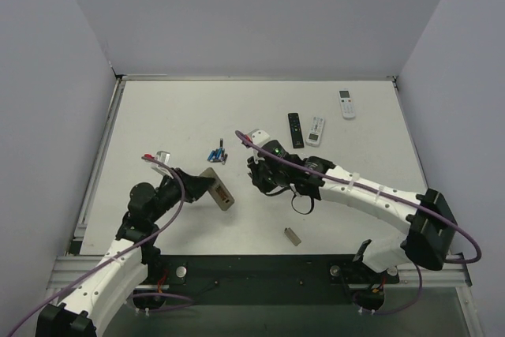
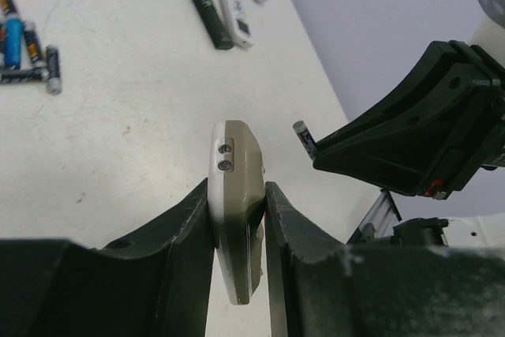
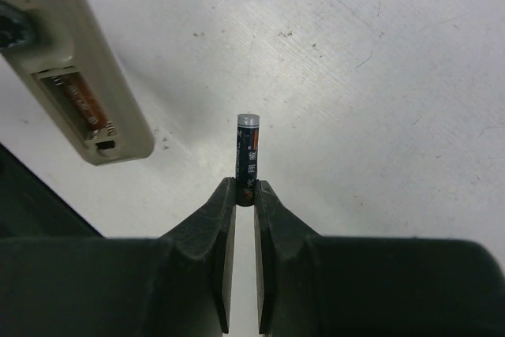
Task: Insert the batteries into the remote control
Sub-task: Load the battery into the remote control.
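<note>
My left gripper (image 2: 237, 199) is shut on the remote control (image 2: 233, 155) and holds it on edge above the table; both also show in the top view, the left gripper (image 1: 203, 182) and the remote (image 1: 222, 193). In the right wrist view the remote's grey-tan back (image 3: 75, 76) faces me with its battery recess (image 3: 80, 105) open. My right gripper (image 3: 245, 189) is shut on a dark battery (image 3: 248, 155) just right of the remote; this gripper is near the table's middle (image 1: 257, 173). The other batteries (image 1: 218, 155), blue and dark, lie together behind the remote (image 2: 25, 46).
A slim black remote (image 1: 295, 129) and a white remote (image 1: 316, 130) lie side by side at the back right, with another white remote (image 1: 346, 103) further back. A small grey-tan cover piece (image 1: 293, 235) lies near the front edge.
</note>
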You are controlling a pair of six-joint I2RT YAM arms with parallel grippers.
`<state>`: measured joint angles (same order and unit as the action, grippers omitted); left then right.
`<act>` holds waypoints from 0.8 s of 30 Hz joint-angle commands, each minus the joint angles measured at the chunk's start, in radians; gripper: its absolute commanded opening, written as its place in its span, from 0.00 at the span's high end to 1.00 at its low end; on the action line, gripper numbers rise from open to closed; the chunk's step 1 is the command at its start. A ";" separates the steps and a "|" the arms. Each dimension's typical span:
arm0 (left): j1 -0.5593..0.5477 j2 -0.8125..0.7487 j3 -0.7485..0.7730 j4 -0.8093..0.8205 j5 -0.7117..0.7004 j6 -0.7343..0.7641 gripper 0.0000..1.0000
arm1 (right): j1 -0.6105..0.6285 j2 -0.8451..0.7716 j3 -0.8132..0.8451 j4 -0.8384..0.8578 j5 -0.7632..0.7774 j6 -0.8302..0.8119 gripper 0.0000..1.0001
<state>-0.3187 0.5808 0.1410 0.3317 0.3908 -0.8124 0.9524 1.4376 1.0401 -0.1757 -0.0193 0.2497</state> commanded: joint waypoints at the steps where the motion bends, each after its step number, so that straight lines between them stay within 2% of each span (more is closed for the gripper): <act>1: 0.004 0.011 0.009 0.404 0.095 -0.085 1.00 | 0.060 -0.103 -0.008 -0.070 0.053 0.071 1.00; 4: 0.004 0.002 -0.020 0.479 0.100 -0.100 1.00 | 0.121 -0.132 0.032 -0.094 0.076 0.085 1.00; 10: 0.004 -0.027 -0.032 0.486 0.094 -0.103 1.00 | 0.204 -0.125 0.126 -0.143 0.091 0.114 1.00; 24: -0.017 -0.032 -0.060 0.560 0.102 -0.149 1.00 | 0.258 -0.010 0.274 -0.200 0.081 0.122 1.00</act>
<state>-0.3275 0.5575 0.0795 0.7818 0.4770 -0.9413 1.1908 1.3952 1.2491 -0.3313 0.0486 0.3634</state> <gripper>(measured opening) 0.366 0.071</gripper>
